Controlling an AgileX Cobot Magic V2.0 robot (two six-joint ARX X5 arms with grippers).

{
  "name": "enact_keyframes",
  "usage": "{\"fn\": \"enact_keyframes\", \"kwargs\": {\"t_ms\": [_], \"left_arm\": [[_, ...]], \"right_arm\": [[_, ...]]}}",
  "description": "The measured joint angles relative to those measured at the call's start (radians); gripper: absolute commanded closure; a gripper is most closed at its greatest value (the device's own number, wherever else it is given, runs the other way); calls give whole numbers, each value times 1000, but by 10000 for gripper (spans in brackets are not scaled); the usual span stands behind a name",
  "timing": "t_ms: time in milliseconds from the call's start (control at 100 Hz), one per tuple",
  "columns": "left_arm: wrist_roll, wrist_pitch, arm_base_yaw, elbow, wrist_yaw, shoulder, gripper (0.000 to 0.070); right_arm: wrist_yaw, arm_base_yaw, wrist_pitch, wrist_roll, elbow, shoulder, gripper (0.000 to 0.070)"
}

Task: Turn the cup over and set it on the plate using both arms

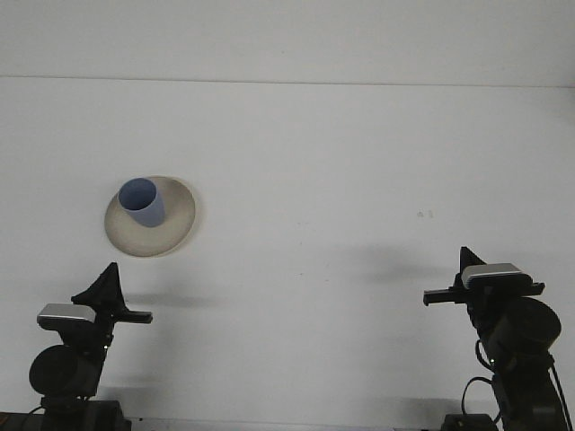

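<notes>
A blue cup (142, 201) stands upright, mouth up, on a cream plate (171, 229) at the left of the white table. My left gripper (106, 289) is drawn back low near the front edge, below the plate and well clear of it. My right gripper (465, 268) sits at the front right, far from the cup. Neither holds anything that I can see.
The white table (323, 180) spreads wide between the arms and behind the plate. A pale wall edge runs along the back.
</notes>
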Motion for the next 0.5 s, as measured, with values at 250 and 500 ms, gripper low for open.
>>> {"fn": "enact_keyframes", "kwargs": {"t_ms": [250, 500], "left_arm": [[0, 16, 0, -99, 37, -93, 689], [0, 129, 0, -159, 38, -92, 689]], "right_arm": [[0, 0, 0, 0, 0, 0, 700], [0, 0, 0, 0, 0, 0, 700]]}}
